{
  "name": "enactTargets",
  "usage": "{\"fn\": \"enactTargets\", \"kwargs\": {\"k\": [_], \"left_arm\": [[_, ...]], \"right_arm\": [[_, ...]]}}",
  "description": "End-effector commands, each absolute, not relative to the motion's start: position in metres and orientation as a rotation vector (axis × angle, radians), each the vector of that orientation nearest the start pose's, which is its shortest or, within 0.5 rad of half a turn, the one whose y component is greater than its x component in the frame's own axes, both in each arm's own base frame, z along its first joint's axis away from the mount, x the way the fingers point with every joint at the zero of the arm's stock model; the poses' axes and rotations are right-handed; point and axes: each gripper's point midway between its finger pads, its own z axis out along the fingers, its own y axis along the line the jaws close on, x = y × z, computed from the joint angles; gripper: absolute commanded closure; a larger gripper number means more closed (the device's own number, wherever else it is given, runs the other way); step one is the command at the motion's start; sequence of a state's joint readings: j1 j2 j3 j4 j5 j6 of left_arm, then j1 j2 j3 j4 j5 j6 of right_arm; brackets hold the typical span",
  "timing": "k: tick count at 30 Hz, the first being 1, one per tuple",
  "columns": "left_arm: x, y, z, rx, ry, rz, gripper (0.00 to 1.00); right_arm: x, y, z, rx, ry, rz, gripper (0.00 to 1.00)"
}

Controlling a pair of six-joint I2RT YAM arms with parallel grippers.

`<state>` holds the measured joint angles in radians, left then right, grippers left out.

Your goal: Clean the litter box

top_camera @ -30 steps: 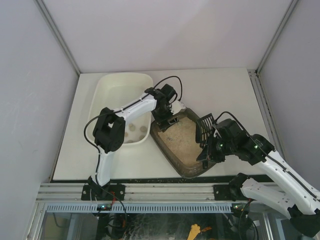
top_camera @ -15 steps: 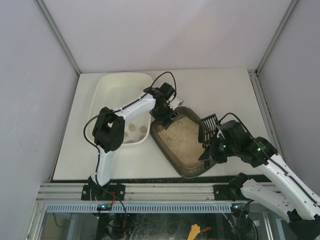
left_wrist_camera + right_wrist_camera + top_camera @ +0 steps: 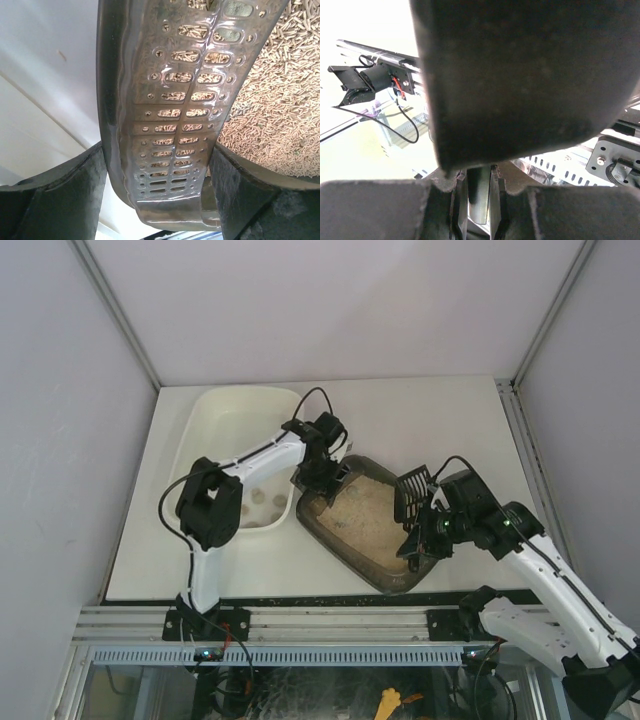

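The litter box (image 3: 365,530), a dark translucent tray of beige pellets, lies at an angle in the middle of the table. My left gripper (image 3: 322,478) is shut on its far left corner. In the left wrist view the slotted corner wall (image 3: 175,100) fills the gap of the left gripper (image 3: 157,165), both fingers pressing on it, and pellets (image 3: 280,100) lie beyond. My right gripper (image 3: 424,533) hangs over the tray's right edge, shut on the handle of a black slotted scoop (image 3: 410,495). In the right wrist view the scoop (image 3: 520,75) blocks most of the picture above the right gripper (image 3: 479,200).
A larger white tub (image 3: 215,405) stands left of the tray, touching or nearly touching it, with a few small clumps (image 3: 265,497) on its floor. The metal rail (image 3: 300,618) runs along the near table edge. Walls close in on both sides.
The left gripper has closed on the tray's corner, and the tray has slid and turned toward the white tub. The right gripper with the scoop has shifted slightly toward the tray.
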<state>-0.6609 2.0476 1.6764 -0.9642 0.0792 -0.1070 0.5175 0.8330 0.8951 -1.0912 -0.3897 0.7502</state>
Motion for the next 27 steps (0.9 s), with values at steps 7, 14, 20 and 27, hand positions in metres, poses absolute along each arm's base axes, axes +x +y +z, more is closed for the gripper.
{"fn": "enactTargets", "kwargs": {"k": [7,14,20,27], "left_arm": [[0.278,-0.262,0.079,0.384,2.91,-0.403,0.39],[0.256,-0.279,0.114,0.336,2.822,-0.609,0.35],[0.25,-0.285,0.127,0.324,2.781,-0.7,0.35],[0.248,-0.284,0.14,0.317,2.714,-0.745,0.35]], "right_arm": [[0.095,0.197,0.186,0.133,2.926,1.214,1.0],[0.097,0.212,0.195,0.327,3.087,1.31,1.0],[0.112,0.227,0.202,0.437,3.148,1.335,1.0],[0.115,0.242,0.187,0.415,3.313,1.223,1.0]]}}
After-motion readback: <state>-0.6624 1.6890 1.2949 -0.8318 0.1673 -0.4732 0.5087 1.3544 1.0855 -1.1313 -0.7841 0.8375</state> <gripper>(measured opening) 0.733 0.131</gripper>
